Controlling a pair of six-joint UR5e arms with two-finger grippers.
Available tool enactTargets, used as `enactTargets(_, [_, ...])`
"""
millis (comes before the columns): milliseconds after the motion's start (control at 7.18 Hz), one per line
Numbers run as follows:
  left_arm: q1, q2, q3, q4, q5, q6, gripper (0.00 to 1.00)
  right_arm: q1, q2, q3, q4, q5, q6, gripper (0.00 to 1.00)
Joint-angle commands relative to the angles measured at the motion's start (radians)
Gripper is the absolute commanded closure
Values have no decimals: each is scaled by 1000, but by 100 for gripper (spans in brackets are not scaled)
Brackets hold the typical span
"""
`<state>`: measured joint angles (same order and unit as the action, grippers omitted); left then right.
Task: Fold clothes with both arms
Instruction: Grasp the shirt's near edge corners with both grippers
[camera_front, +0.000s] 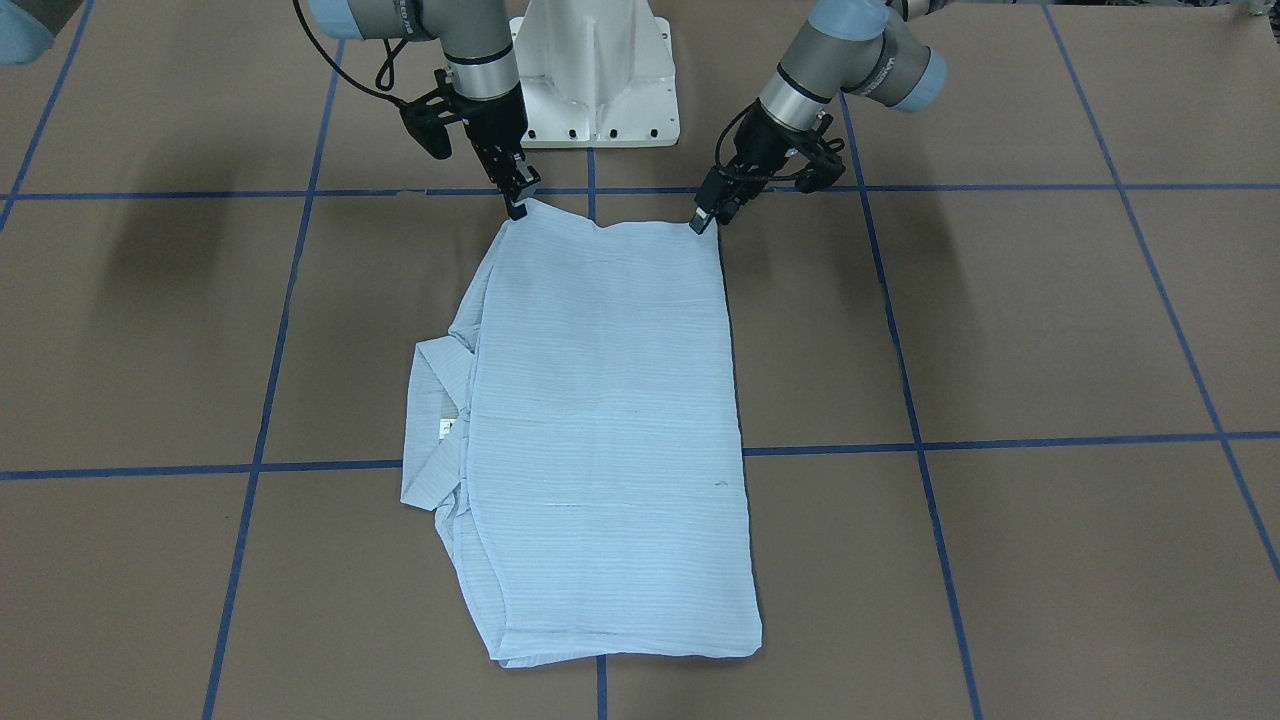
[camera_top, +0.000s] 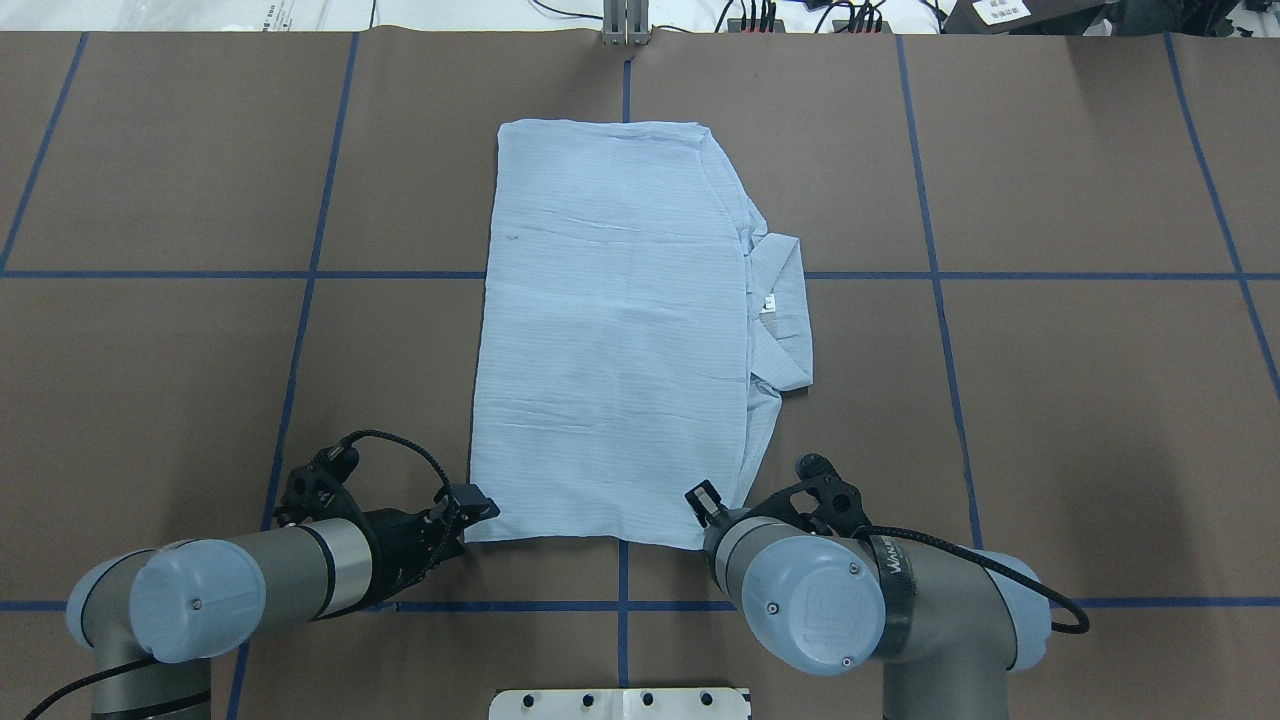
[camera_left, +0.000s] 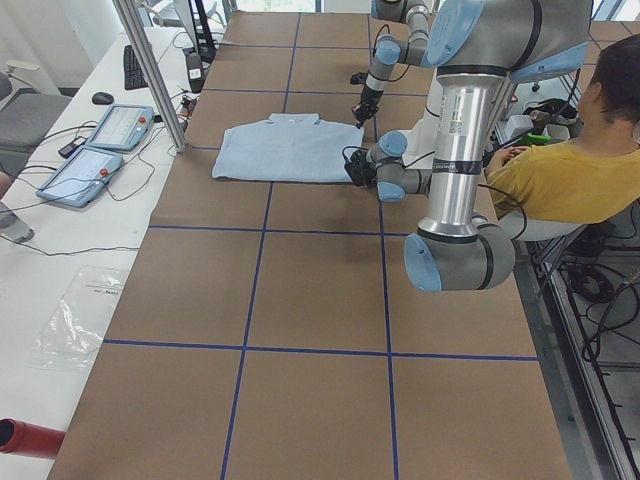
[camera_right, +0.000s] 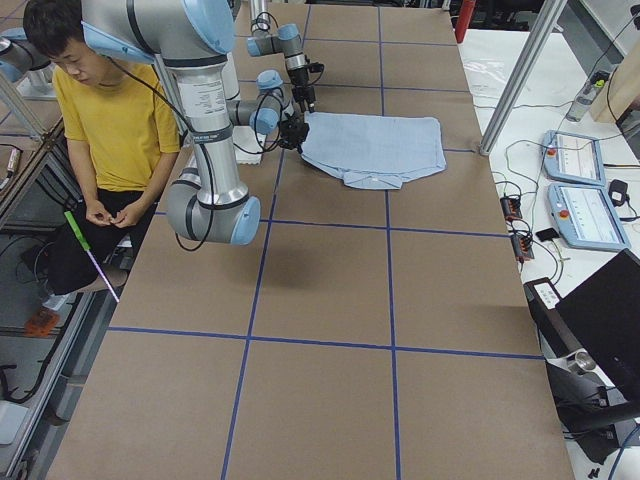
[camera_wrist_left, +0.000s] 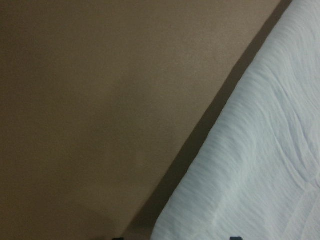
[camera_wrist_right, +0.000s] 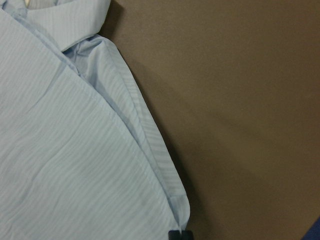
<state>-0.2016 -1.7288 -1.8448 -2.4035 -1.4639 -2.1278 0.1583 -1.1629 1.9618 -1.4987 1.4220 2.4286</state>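
The light blue striped shirt (camera_front: 610, 400) lies folded flat in a long rectangle on the brown table. Its collar (camera_top: 785, 300) and white neck label stick out on my right side. My left gripper (camera_top: 480, 510) is at the shirt's near left corner. The left wrist view shows the shirt's edge (camera_wrist_left: 260, 175) with two fingertips wide apart at the bottom, so it is open. My right gripper (camera_top: 705, 497) is at the near right corner. In the right wrist view its tips are together on the hem corner (camera_wrist_right: 180, 220), shut on the shirt (camera_wrist_right: 65, 165).
The white pedestal base (camera_front: 595, 75) stands just behind both grippers. Blue tape lines (camera_front: 900, 445) cross the table. A person in a yellow shirt (camera_left: 570, 180) sits behind the robot. Control tablets (camera_left: 100, 140) and a metal post (camera_left: 150, 70) stand past the table's far edge.
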Motion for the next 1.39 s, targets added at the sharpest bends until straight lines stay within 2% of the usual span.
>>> enactTargets(0, [1, -3, 1, 23, 5, 2, 38, 1, 0, 2, 0, 0, 1, 100])
enactTargets(279, [2, -3, 1, 27, 5, 0, 49, 1, 0, 2, 0, 0, 1, 100])
enactTargets(418, [2, -9, 1, 27, 7, -6, 81, 1, 0, 2, 0, 0, 0, 100])
enactTargets(557, [2, -11, 1, 27, 7, -6, 100, 1, 0, 2, 0, 0, 1, 100])
enactTargets(1114, [2, -8, -42, 26, 4, -6, 100, 4, -3, 12, 0, 0, 1, 100])
enactTargets(1254, [14, -6, -84, 27, 4, -36, 100, 1, -36, 56, 2, 0, 3, 100])
